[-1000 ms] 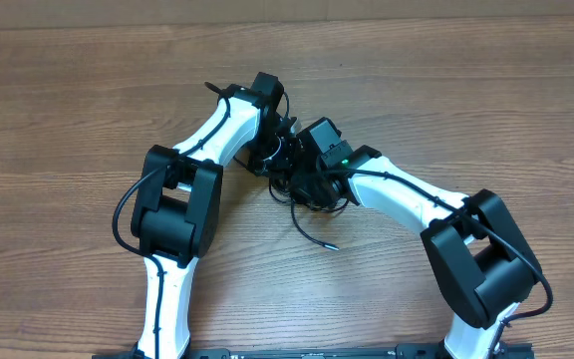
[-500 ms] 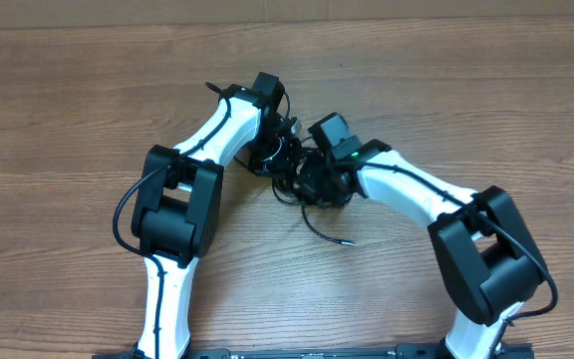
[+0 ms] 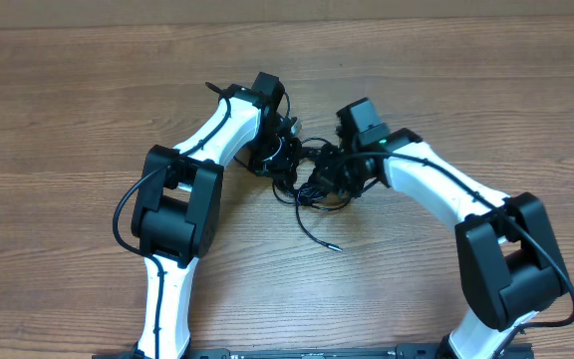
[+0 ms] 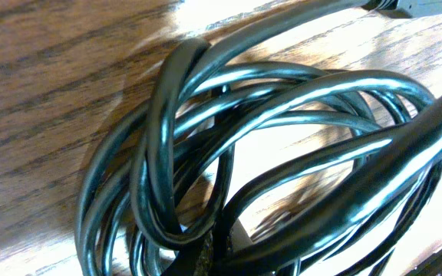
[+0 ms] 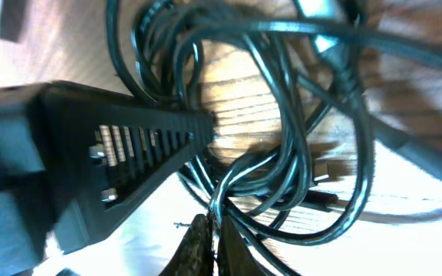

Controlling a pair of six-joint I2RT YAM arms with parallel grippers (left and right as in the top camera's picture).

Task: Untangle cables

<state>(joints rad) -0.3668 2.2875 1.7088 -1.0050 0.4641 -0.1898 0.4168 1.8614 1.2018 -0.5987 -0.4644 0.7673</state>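
The cables [image 3: 307,189] are a tangled bundle of thin black cords at the table's middle, between both arms. One loose end with a small plug [image 3: 333,245] trails toward the front. My left gripper [image 3: 285,150] is pressed into the bundle's left side; in the left wrist view looped cables [image 4: 206,146] fill the frame and its fingers are shut on strands at the bottom edge [image 4: 221,257]. My right gripper [image 3: 327,178] is on the bundle's right side. In the right wrist view its fingers [image 5: 209,238] are pinched shut on cable strands [image 5: 282,153].
The wooden table [image 3: 466,90] extends on all sides of the bundle. The left gripper's ribbed black finger [image 5: 129,146] crosses the right wrist view close to the right gripper. Thick black arm cables run along both arms [image 3: 128,204].
My right arm has swung to the right and away, pulling its held strands and stretching the bundle. The loose plug end shifted slightly. The left arm has stayed put.
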